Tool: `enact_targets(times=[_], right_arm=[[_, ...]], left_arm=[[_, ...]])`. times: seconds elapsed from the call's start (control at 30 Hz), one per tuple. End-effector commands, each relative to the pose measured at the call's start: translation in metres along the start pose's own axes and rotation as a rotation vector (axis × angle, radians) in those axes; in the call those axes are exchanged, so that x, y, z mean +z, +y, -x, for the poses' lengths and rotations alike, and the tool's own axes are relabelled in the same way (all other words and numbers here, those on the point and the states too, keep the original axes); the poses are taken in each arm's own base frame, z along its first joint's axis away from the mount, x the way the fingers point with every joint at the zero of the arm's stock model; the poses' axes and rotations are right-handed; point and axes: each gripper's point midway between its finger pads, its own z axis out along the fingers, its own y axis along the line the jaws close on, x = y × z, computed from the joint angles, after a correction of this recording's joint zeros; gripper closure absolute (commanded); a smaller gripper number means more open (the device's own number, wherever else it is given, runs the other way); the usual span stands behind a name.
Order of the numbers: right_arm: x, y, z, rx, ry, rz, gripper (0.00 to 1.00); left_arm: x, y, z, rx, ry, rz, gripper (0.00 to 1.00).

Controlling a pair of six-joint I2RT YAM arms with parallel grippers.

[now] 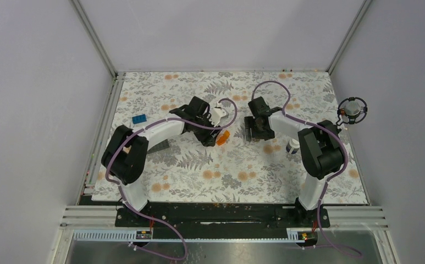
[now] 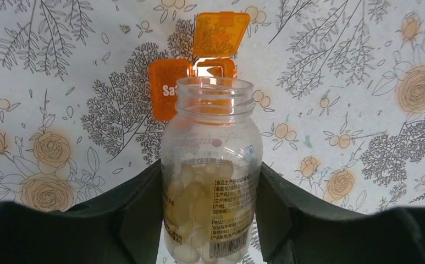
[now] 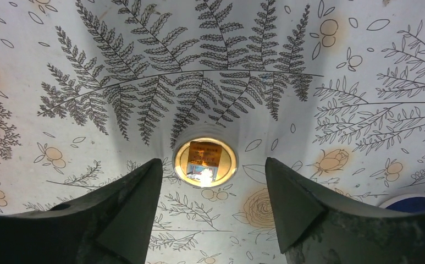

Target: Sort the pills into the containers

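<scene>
My left gripper (image 2: pixel 210 168) is shut on a clear bottle (image 2: pixel 213 159) that holds several pale yellow pills, its mouth open and pointing away. Just beyond its mouth a translucent orange hinged-lid box (image 2: pixel 199 71) lies on the table with its lids open. In the top view the left gripper (image 1: pixel 210 125) is near the table's middle and the orange box (image 1: pixel 222 137) sits beside it. My right gripper (image 3: pixel 213 160) is open and empty above a round gold-lined cap (image 3: pixel 205 162). A white-and-dark little bottle (image 1: pixel 292 146) stands right of the right gripper (image 1: pixel 255 131).
A blue brick (image 1: pixel 139 119) lies at the left of the flowered table cover (image 1: pixel 199 176). A dark grey plate (image 1: pixel 163 145) shows partly under the left arm. A black ring-shaped fixture (image 1: pixel 353 110) is at the right wall. The white-and-dark bottle's dark part shows at the right wrist view's lower right.
</scene>
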Motion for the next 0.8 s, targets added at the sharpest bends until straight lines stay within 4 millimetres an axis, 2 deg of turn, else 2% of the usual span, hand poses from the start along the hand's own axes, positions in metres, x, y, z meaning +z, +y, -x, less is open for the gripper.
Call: enact_targets(times=[0.0,0.2,0.43,0.6,0.77], right_arm=[[-0.008,-0.003,0.014,0.028,-0.057,-0.016,0.21],[-0.032,-0.008,0.026,0.067,-0.106,-0.012,0.16],[-0.056,-0.033,0.036,0.187,-0.159,-0.063,0.15],[-0.066,-0.041,0.038,0.255,-0.186,-0.060,0.16],[-0.072,-0.040,0.038,0.271,-0.193,-0.033,0.16]], left_arm=[[-0.001,0.007,0.011,0.028,0.023,0.045,1.00],[0.005,0.007,0.004,0.042,0.091,0.081,1.00],[0.006,0.012,0.002,0.060,0.156,0.138,1.00],[0.003,0.014,0.001,0.090,0.205,0.179,1.00],[0.001,0.015,0.004,0.089,0.232,0.210,1.00]])
